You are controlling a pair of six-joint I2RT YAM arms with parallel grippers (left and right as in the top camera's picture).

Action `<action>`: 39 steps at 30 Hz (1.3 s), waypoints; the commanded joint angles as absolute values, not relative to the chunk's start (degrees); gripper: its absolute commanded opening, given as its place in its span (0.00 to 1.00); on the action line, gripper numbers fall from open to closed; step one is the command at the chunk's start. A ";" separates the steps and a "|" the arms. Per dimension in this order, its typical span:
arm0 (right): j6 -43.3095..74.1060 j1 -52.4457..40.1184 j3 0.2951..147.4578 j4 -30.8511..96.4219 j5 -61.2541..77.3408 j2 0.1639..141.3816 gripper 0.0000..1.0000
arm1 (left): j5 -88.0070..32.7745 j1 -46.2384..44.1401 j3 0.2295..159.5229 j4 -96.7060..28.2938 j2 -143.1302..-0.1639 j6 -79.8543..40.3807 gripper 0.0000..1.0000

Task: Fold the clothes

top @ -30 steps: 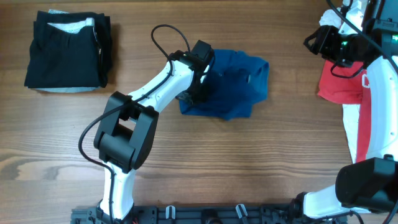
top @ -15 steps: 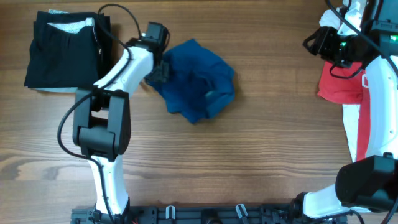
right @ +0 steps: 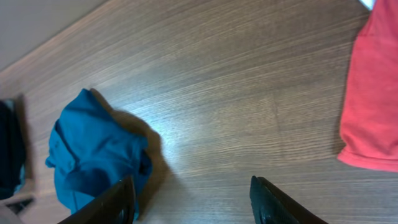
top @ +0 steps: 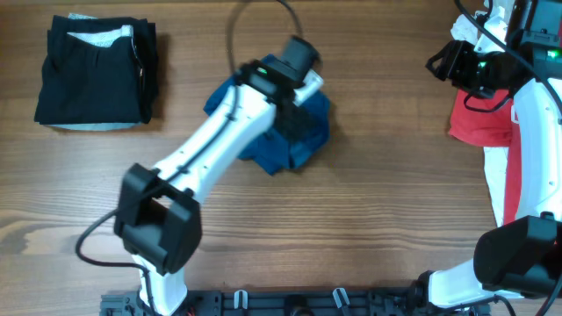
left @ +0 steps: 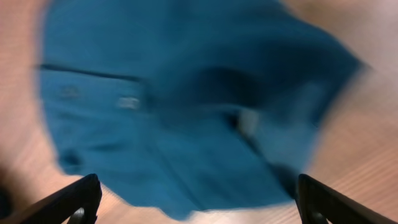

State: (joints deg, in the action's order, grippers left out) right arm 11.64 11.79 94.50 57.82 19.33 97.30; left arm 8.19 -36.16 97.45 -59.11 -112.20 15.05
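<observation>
We see our left fingers [left: 74, 200] wide apart over the crumpled dark-blue cloth shirt [left: 174, 137] on the brown wooden worktop [top: 378, 219]. Our right fingers [right: 121, 200] are apart too.

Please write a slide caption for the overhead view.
Left arm over a crumpled blue shirt; folded black clothes lie top left.

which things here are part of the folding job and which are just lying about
Part of the job: crumpled blue shirt; red T-shirt at the right edge; folded black garments at top left.

Just there: wooden table; black rail along the bottom edge of the overhead view.
</observation>
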 commanded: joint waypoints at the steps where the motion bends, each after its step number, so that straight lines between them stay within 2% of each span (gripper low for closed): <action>1: 10.46 11.81 94.11 57.71 17.37 98.06 0.60 | 2.17 -41.71 94.41 -59.05 -113.71 17.58 0.99; 7: 10.66 11.81 94.11 58.15 17.39 98.06 0.60 | 2.76 -46.39 87.92 -50.70 -113.80 17.56 1.00; 23: 10.90 11.79 94.11 60.34 17.39 98.06 0.60 | 4.56 -38.15 77.62 -33.69 -117.49 16.12 1.00; 27: 10.90 11.79 94.11 60.38 17.39 98.06 0.60 | 4.56 -36.84 77.62 -30.81 -120.16 16.12 0.94; 28: 10.94 11.79 94.11 60.38 17.37 98.06 0.60 | 4.58 -36.53 77.62 -30.28 -121.01 16.12 0.91; 29: 10.90 11.79 94.11 60.38 17.39 98.06 0.60 | 4.58 -36.29 77.62 -29.89 -121.69 16.12 0.80; 31: 10.92 11.79 94.11 60.38 17.37 98.06 0.60 | 4.78 -35.62 77.62 -29.50 -122.91 16.08 0.50; 32: 10.92 11.79 94.11 60.34 17.37 98.06 0.60 | 4.80 -35.18 77.62 -29.28 -123.44 16.08 0.31; 34: 10.92 11.79 94.11 60.27 17.34 98.06 0.61 | 4.86 -34.28 77.62 -28.84 -123.50 15.66 0.04; 39: 10.87 11.79 94.11 60.29 17.37 98.06 0.60 | 6.74 -31.83 78.02 -27.88 -120.77 9.72 0.04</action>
